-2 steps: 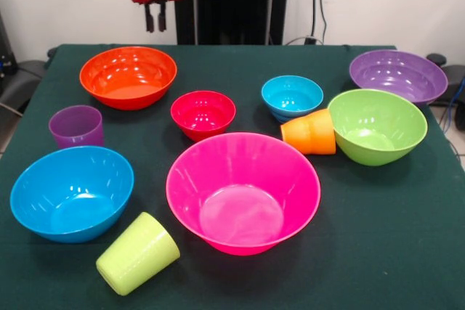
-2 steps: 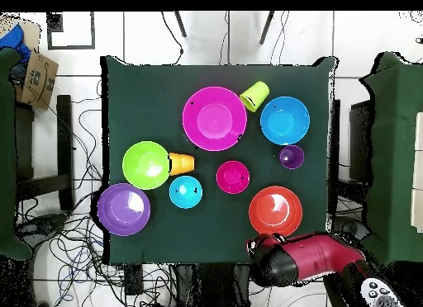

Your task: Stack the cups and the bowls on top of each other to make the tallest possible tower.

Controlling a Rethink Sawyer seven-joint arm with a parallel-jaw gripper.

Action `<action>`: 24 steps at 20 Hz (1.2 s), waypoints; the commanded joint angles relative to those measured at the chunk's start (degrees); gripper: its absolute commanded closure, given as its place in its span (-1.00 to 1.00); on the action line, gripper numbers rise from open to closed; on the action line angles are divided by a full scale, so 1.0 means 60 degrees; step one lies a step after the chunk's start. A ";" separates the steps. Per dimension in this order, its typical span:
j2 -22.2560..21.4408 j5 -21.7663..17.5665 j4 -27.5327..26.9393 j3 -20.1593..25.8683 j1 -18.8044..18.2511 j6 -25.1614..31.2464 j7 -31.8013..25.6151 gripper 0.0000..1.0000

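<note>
My gripper (image 1: 155, 18) hangs open and empty above the table's far edge, behind the large orange bowl (image 1: 128, 76). The small red bowl (image 1: 203, 113) and small light blue bowl (image 1: 292, 96) stand mid-table. The big pink bowl (image 1: 243, 192) and blue bowl (image 1: 71, 192) sit near the front. The lime green bowl (image 1: 376, 125) and purple bowl (image 1: 398, 76) are on the right. The purple cup (image 1: 76, 127) stands upright. The lime green cup (image 1: 138, 253) and orange cup (image 1: 310, 133) lie on their sides. No tower shows; every bowl stands singly.
The dark green table (image 2: 149, 81) is ringed by cables on the floor. In the overhead view the red arm head (image 2: 285, 258) sits just past the table edge beside the orange bowl (image 2: 275, 210). The orange cup touches the lime green bowl.
</note>
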 commanded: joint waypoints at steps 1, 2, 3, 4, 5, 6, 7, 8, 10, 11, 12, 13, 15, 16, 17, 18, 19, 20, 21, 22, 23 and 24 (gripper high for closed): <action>0.0383 -0.0019 0.0124 0.0701 0.0169 -0.0023 -0.0680 -1.00; 0.0360 -0.0055 0.0116 0.0692 0.0207 -0.0004 -0.0696 -1.00; 0.0323 -0.0101 0.0135 0.0705 0.0264 0.0054 -0.0773 -1.00; 0.0265 -0.0074 0.0190 0.0732 0.0295 0.0070 -0.0785 -1.00; 0.0168 -0.0061 0.0214 0.0704 0.0358 0.0121 -0.0766 -1.00; 0.0208 -0.0188 0.0241 0.0631 0.0389 0.0041 -0.0711 -1.00; 0.0269 -0.0183 0.0212 0.0627 0.0370 0.0063 -0.0724 -1.00; 0.0343 -0.0175 0.0191 0.0643 0.0331 0.0063 -0.0748 -1.00; 0.0362 -0.0184 0.0179 0.0673 0.0313 0.0003 -0.0745 -1.00; 0.0390 -0.0135 0.0143 0.0683 0.0296 0.0058 -0.0762 -1.00; 0.0431 -0.0142 0.0112 0.0697 0.0279 0.0063 -0.0792 -1.00; 0.0508 -0.0161 0.0054 0.0717 0.0275 0.0058 -0.0818 -1.00; 0.0624 -0.0298 -0.0042 0.0672 0.0323 -0.0043 -0.0764 -1.00; 0.0772 -0.0368 -0.0136 0.0669 0.0316 -0.0102 -0.0767 -1.00; 0.0953 -0.0463 -0.0253 0.0631 0.0317 -0.0142 -0.0762 -1.00; 0.1134 -0.0558 -0.0370 0.0593 0.0317 -0.0183 -0.0757 -1.00; 0.1265 -0.0694 -0.0454 0.0520 0.0335 -0.0306 -0.0682 -1.00; 0.1396 -0.0831 -0.0538 0.0447 0.0353 -0.0430 -0.0606 -1.00; 0.1515 -0.0941 -0.0617 0.0389 0.0366 -0.0530 -0.0544 -1.00; 0.1620 -0.1033 -0.0699 0.0347 0.0395 -0.0605 -0.0480 -1.00; 0.1618 -0.1119 -0.0687 0.0315 0.0411 -0.0706 -0.0404 -1.00; 0.1650 -0.1196 -0.0715 0.0287 0.0444 -0.0758 -0.0339 -1.00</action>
